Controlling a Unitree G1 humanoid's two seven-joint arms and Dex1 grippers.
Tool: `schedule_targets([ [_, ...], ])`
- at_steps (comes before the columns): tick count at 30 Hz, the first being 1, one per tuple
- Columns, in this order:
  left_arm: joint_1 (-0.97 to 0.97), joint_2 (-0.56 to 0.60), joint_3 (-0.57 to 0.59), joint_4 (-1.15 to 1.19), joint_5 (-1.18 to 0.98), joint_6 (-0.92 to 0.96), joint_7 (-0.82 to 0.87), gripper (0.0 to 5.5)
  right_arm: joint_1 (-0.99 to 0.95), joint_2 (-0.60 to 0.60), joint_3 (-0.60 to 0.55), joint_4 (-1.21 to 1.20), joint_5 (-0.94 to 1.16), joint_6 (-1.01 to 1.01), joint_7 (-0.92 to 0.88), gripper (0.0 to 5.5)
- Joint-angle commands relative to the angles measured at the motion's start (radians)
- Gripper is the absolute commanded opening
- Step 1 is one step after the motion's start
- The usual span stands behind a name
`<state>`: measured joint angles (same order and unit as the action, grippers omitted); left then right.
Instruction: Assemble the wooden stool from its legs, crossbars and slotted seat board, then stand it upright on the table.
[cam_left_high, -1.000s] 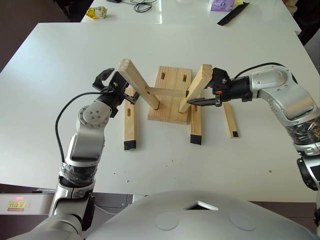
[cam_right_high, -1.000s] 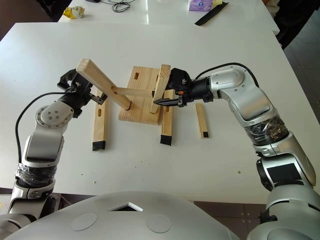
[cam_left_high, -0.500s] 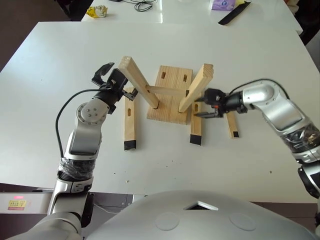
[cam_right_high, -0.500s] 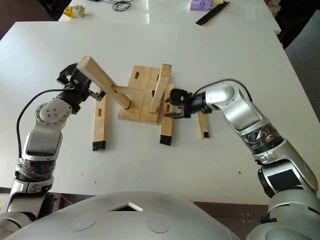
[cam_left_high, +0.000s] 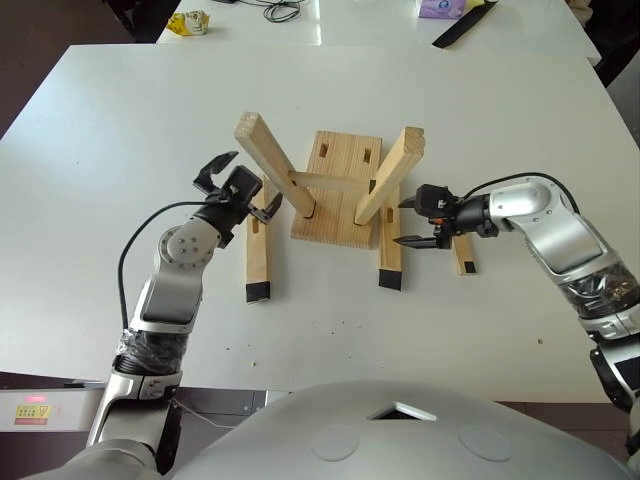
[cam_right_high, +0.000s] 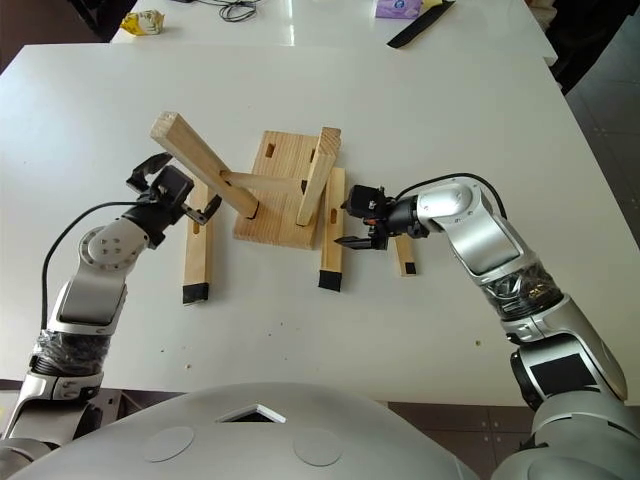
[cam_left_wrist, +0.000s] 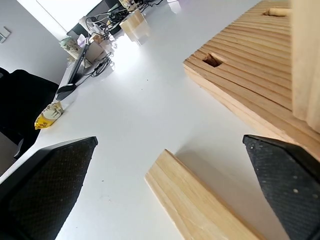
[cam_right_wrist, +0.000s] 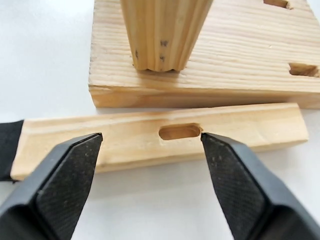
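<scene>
No writing can be read anywhere. The yellow packet (cam_left_high: 193, 22) at the far left and the purple packet (cam_left_high: 441, 9) at the far right carry print too small to make out. So does the pale panel (cam_left_high: 35, 410) below the desk's (cam_left_high: 120, 120) near left corner.

Left gripper (cam_left_high: 252, 180), right gripper (cam_left_high: 399, 223): both agape.

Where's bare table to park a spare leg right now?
Free: table in front of the two loose legs, and the far stretch behind the seat board. Crowded: both sides of the board, with left loose leg, right loose leg, short crossbar, left gripper and right gripper.
</scene>
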<state>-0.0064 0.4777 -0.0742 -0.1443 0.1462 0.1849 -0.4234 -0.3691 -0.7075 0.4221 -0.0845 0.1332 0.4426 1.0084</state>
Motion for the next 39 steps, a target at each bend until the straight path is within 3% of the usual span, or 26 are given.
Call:
schedule_targets([
  [1, 0.048, 0.035, -0.013, 0.037, 0.005, -0.083, -0.030, 5.40, 0.029, 0.046, -0.027, -0.035, 0.013, 0.024, -0.034, 3.65],
  [8, 0.051, 0.061, -0.027, 0.112, 0.021, -0.180, -0.051, 5.40, 0.067, 0.102, -0.015, 0.009, -0.019, 0.002, -0.071, 3.65],
  [18, 0.042, 0.118, -0.027, 0.203, 0.032, -0.278, -0.087, 5.40, 0.132, 0.052, -0.004, 0.183, -0.109, -0.107, -0.080, 3.65],
  [33, -0.017, 0.165, 0.005, 0.409, 0.056, -0.409, -0.034, 5.40, 0.294, -0.125, -0.107, 0.106, -0.081, -0.118, -0.054, 3.65],
  [39, -0.039, 0.152, 0.008, 0.443, 0.057, -0.415, -0.006, 5.40, 0.245, -0.107, -0.193, 0.055, -0.003, -0.072, -0.057, 3.65],
])
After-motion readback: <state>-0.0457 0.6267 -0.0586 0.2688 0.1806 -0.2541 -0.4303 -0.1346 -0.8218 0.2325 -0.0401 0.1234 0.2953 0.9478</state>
